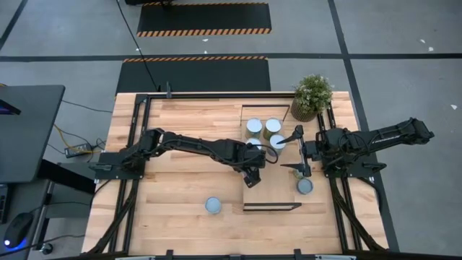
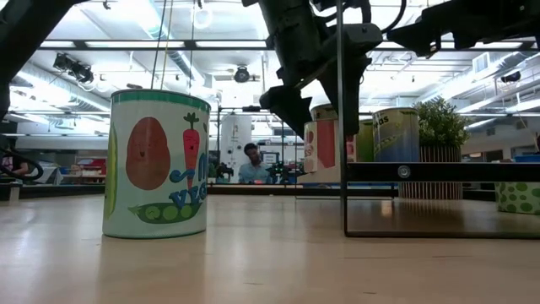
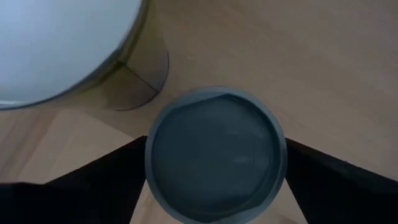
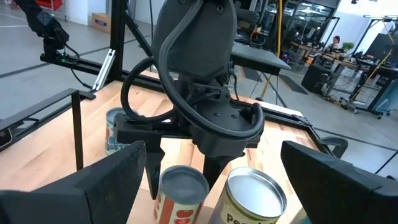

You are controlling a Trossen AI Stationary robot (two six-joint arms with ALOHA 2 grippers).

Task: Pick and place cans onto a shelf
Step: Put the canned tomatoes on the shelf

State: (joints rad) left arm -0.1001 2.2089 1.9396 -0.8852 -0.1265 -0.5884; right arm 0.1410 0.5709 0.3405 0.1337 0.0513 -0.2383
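Left gripper (image 1: 254, 160): centre frame, jaws spread either side of can (image 3: 216, 154) on shelf (image 1: 253, 195), whether touching unclear. Three more cans (image 1: 263, 130) clustered upper part of shelf. Right gripper (image 1: 298, 149): right of centre, jaws open, empty. Lone can (image 1: 213, 206) on tabletop, lower centre. Another can (image 1: 305, 186) at shelf's right edge. Potted plant (image 1: 311, 97) upper right.

Cans (image 1: 254, 128): six counted in the high view.
- three with tops in plain sight at the shelf's far end
- one more there, mostly hidden under the left arm
- one (image 1: 305, 186) at the shelf's right edge
- one (image 1: 213, 206) alone on the worktop (image 1: 180, 188)

Shelf (image 1: 271, 189): one.
Potted plant (image 1: 312, 94): one.
Robot arms: two, each with one hand: left hand (image 3: 214, 186), right hand (image 4: 214, 193).
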